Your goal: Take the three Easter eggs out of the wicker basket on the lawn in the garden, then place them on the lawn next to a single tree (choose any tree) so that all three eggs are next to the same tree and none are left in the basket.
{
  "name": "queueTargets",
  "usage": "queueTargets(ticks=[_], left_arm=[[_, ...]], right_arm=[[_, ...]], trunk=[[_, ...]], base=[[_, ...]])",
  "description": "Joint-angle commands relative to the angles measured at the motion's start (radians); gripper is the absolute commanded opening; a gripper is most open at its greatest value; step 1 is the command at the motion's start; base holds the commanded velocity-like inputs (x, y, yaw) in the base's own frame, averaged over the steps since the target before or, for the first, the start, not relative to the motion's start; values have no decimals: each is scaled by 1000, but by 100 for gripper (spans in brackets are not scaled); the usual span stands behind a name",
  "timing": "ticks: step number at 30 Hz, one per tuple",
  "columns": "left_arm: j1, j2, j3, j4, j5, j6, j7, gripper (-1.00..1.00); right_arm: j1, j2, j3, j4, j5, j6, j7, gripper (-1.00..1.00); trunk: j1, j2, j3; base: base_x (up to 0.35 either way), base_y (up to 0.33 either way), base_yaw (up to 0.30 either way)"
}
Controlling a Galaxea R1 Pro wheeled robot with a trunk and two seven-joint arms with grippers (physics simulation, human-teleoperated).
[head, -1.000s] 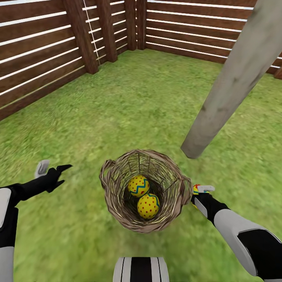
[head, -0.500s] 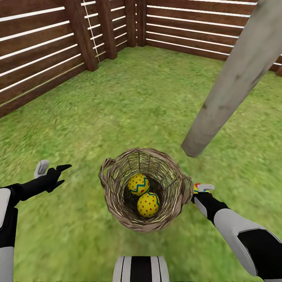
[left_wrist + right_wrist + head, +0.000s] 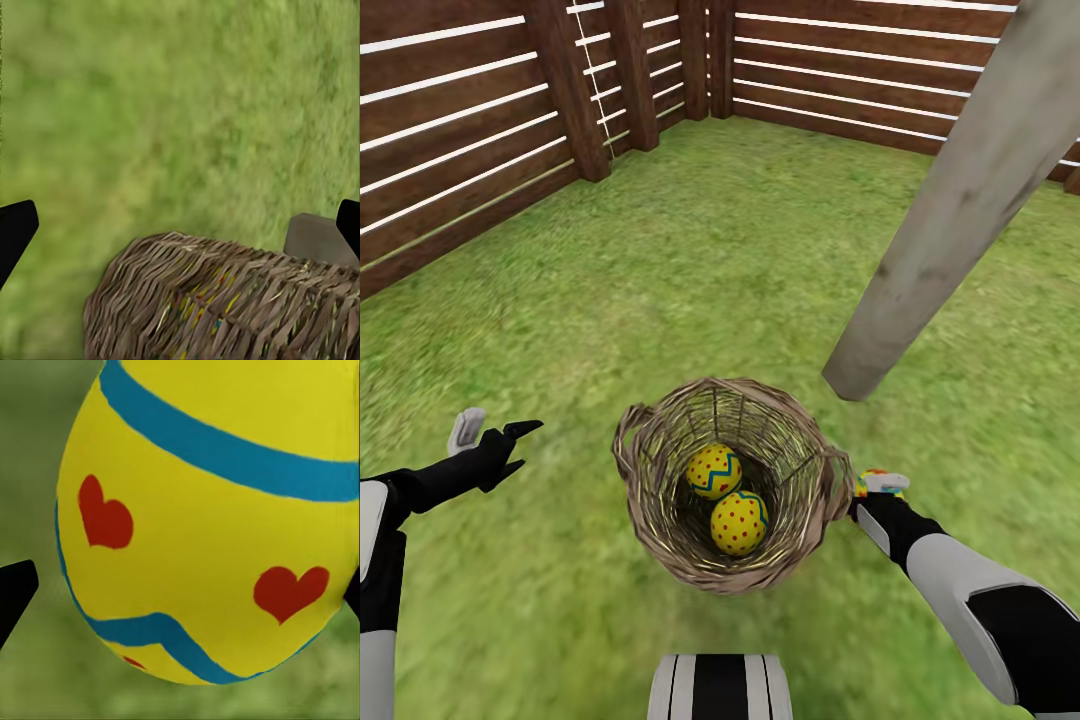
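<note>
Little had moved over the last second: the head camera tipped a touch, so the wicker basket sat slightly higher in the picture, while both arms held their places. The right tool stayed just beside the basket's rim, on the side nearer the tree trunk, open around one Easter egg. Its wrist view showed the egg close up between the dark fingertips, which stood wide open. That suggested one egg was out and two were left to move.

Those two eggs lay touching at the bottom of the basket. They were smooth, glossy yellow ovals with blue zigzag bands and red dots; on the third egg the marks read as small hearts.

The basket was a round bucket of rough, loosely woven brown twigs with small loop handles. The left tool hovered well apart from the basket on the far side from the trunk, fingers spread and empty. The lawn was mottled short grass; the trunk was straight, pale grey and matte.
</note>
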Motion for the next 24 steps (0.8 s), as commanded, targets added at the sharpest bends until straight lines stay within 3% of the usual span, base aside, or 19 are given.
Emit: queueTargets(ticks=[1, 13, 15, 20, 22, 24], left_arm=[[-1, 0, 0, -1, 10, 4, 10, 100], [-1, 1, -1, 2, 10, 3, 10, 100], [-1, 1, -1, 2, 10, 3, 10, 100], [-1, 2, -1, 3, 9, 3, 10, 100], [-1, 4, 0, 3, 8, 5, 11, 100], [-1, 6, 2, 1, 7, 6, 11, 100]], right_arm=[[0, -1, 9, -2, -10, 7, -5, 100], [0, -2, 8, -9, -10, 6, -6, 100], [0, -3, -12, -24, -10, 6, -6, 100], [0, -61, -38, -58, -12, 18, -3, 100], [0, -85, -39, -64, -50, 62, -1, 100], [0, -140, -38, -84, -172, 150, 32, 100]], trunk=[[-1, 0, 3], [-6, 3, 50], [-7, 3, 57], [-9, 4, 77], [-10, 5, 84], [-11, 5, 92]], base=[[0, 0, 0], [0, 0, 0], [0, 0, 0], [0, 0, 0], [0, 0, 0], [0, 0, 0]])
